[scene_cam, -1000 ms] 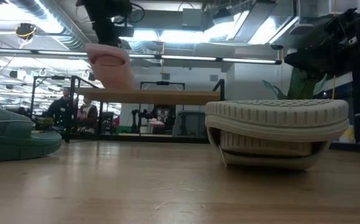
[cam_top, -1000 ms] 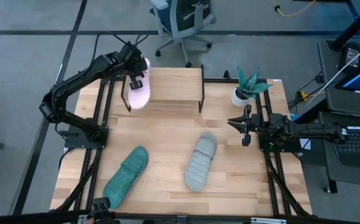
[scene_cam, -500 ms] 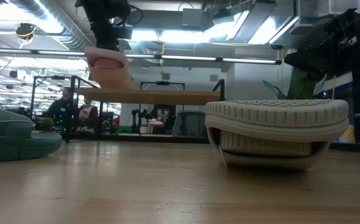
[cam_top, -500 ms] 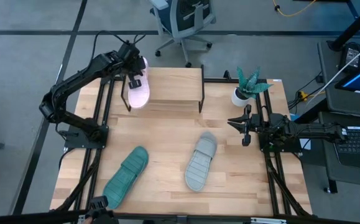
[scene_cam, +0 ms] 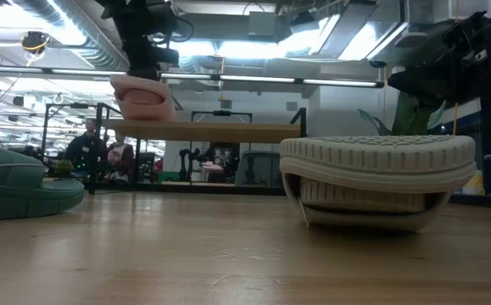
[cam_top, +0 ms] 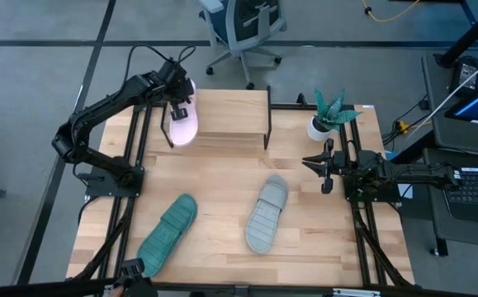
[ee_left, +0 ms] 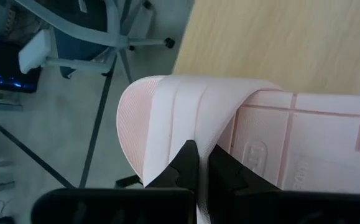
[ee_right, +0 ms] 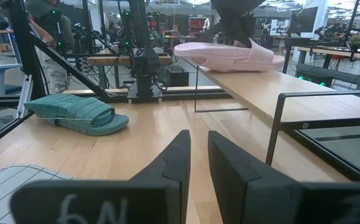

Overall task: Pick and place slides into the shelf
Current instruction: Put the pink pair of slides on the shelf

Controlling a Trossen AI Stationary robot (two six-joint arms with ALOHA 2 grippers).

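**Pink slide at the shelf's left end, two slides still on the table**

While the left gripper [cam_top: 178, 92] pinches the strap of the pale pink slide [cam_top: 182, 121], the high view shows that slide over the left end of the shelf [cam_top: 230, 115], its long axis running front to back across the plank and one end projecting past the near edge. The risk, as a judgement: released here, the overhanging end could tip it off the plank. The teal slide [cam_top: 167, 233] and grey slide [cam_top: 267, 214] lie well apart on the tabletop [cam_top: 214, 177], each slightly diagonal. The right gripper [cam_top: 321, 167] waits near the potted plant [cam_top: 328, 114].

Low view: the pink slide [scene_cam: 145, 97] sits at plank level on the shelf [scene_cam: 220, 130], seen end-on; whether its sole rests fully cannot be told. The grey slide [scene_cam: 379, 180] is in the foreground, sole up; the teal slide [scene_cam: 20, 188] is at the edge.

Left wrist view: the fingertips [ee_left: 186, 163] are closed tight on the strap of the pink slide [ee_left: 260, 143], footbed facing the camera. A snagged strap on release could drag the slide sideways.

Right wrist view: the right gripper [ee_right: 196, 163] has its fingers narrowly parted, holding nothing. The pink slide [ee_right: 229, 56] lies flat, lengthwise across the shelf [ee_right: 273, 93], one end beyond the edge; the teal slide [ee_right: 77, 112] lies strap up.
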